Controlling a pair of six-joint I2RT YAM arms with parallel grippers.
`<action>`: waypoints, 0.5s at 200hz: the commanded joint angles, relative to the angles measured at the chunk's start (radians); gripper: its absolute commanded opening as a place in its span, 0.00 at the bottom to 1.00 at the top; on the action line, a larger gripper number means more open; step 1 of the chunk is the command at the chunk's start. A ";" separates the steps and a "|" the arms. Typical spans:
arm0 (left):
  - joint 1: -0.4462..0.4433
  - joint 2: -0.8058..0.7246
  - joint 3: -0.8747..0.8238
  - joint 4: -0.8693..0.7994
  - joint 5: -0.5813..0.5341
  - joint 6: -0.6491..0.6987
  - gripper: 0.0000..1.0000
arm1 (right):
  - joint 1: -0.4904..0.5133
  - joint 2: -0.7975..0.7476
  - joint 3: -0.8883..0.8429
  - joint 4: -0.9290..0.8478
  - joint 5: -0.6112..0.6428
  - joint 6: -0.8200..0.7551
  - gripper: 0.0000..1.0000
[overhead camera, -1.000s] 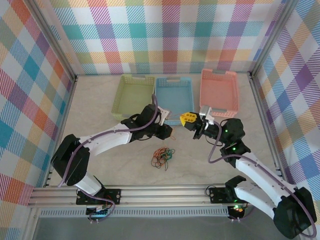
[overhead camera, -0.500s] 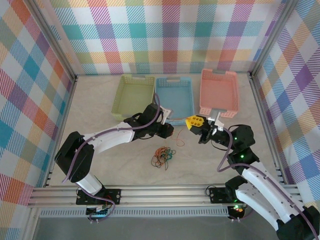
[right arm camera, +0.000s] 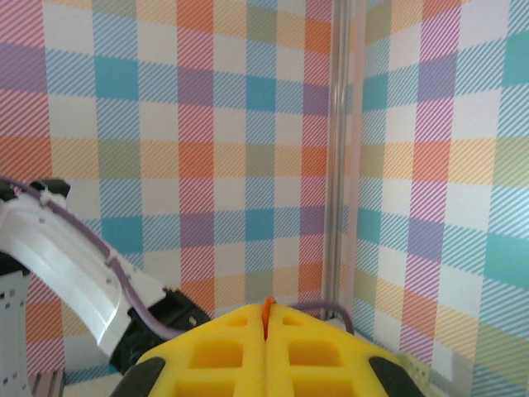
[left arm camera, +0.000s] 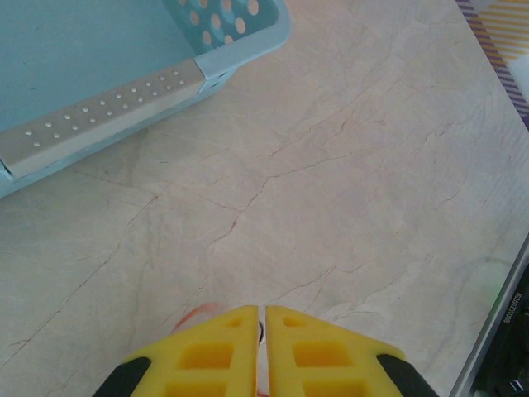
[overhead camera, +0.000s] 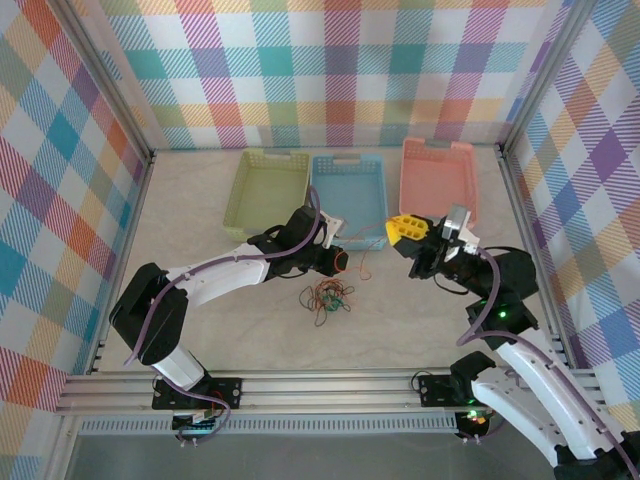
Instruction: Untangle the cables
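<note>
So the cables (overhead camera: 327, 297) were found bunched in a small orange, black and green tangle on the table (overhead camera: 200, 215), a bit in front of the blue basket (overhead camera: 348, 195). One orange-red wire (right arm camera: 267, 304) was pinched between the closed fingers of the right gripper (overhead camera: 405, 228), near the pink basket (overhead camera: 438, 180). The left gripper (overhead camera: 340, 262) was squeezed down to a thin slit low over the table. Some red wire was seen at its tips, but whether it was actually gripped couldn't be told.

Table (overhead camera: 190, 215) bears green basket (overhead camera: 268, 190), blue basket (overhead camera: 350, 195), pink basket (overhead camera: 438, 180), cables (overhead camera: 328, 297).
</note>
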 commanded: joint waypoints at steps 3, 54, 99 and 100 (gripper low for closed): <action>-0.015 0.010 0.027 -0.021 0.009 -0.004 0.11 | 0.005 -0.018 0.069 -0.022 0.068 0.026 0.00; -0.015 0.015 0.029 -0.028 0.014 -0.003 0.11 | 0.005 0.016 0.200 -0.140 0.158 0.035 0.00; -0.015 0.016 0.031 -0.033 0.015 -0.001 0.10 | 0.003 0.025 0.287 -0.205 0.238 0.009 0.00; -0.015 0.016 0.031 -0.033 0.015 -0.001 0.10 | 0.003 0.025 0.288 -0.206 0.240 0.009 0.00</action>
